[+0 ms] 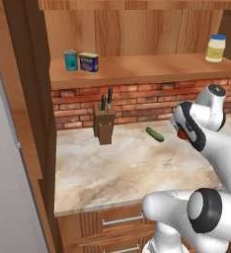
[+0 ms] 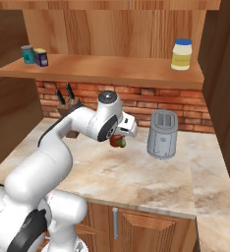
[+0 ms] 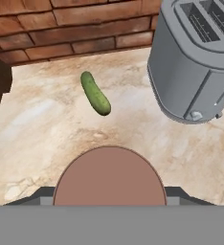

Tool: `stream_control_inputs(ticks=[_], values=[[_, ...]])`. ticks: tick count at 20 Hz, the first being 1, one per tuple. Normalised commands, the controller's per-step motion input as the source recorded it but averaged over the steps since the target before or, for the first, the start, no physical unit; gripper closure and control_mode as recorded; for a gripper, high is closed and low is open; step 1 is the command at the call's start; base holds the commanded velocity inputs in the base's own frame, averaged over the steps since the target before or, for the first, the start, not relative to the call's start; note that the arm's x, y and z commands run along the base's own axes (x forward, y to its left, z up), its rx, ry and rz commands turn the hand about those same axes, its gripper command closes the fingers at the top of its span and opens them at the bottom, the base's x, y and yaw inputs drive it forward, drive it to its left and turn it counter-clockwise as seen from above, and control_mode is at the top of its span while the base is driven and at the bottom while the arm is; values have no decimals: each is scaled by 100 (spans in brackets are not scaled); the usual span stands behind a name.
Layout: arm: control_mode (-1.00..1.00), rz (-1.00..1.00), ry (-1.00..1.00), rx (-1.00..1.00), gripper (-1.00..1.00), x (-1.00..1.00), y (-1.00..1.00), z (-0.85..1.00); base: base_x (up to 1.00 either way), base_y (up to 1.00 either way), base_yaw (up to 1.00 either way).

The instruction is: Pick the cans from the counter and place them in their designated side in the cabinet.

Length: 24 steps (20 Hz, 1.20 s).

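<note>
A plain red-brown can [image 3: 109,177] sits between my gripper's [image 3: 109,194] two fingers, which are shut on its sides; its round top faces the hand camera. From the right base view the gripper [image 2: 118,140] holds this can [image 2: 118,142] over the middle of the counter [image 2: 136,172]. The can does not touch the surface. The dark blue can with a yellow label [image 1: 88,62] stands at the left end of the cabinet shelf [image 1: 137,69], far up and left of the gripper [image 1: 182,133].
A teal can [image 1: 70,60] stands beside the blue one, and a pale yellow jar [image 1: 215,48] at the shelf's right end. On the counter lie a cucumber [image 3: 95,93], a grey toaster [image 3: 195,62] to the right, and a knife block [image 1: 103,126] by the brick wall.
</note>
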Motion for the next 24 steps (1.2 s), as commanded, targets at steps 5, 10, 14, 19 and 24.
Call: stream_control_inputs(ticks=[5, 10, 14, 19, 24], values=[[-100, 2, -4, 0, 100, -17, 17, 18, 0, 0, 0], [-100, 2, -3, 0, 100, -15, 19, 19, 0, 0, 0], [-100, 2, -3, 0, 100, -14, 23, 21, 0, 0, 0], [-100, 2, -3, 0, 100, -11, 27, 21, 0, 0, 0], [-100, 1, -4, 0, 100, -8, 27, 23, 0, 0, 0]])
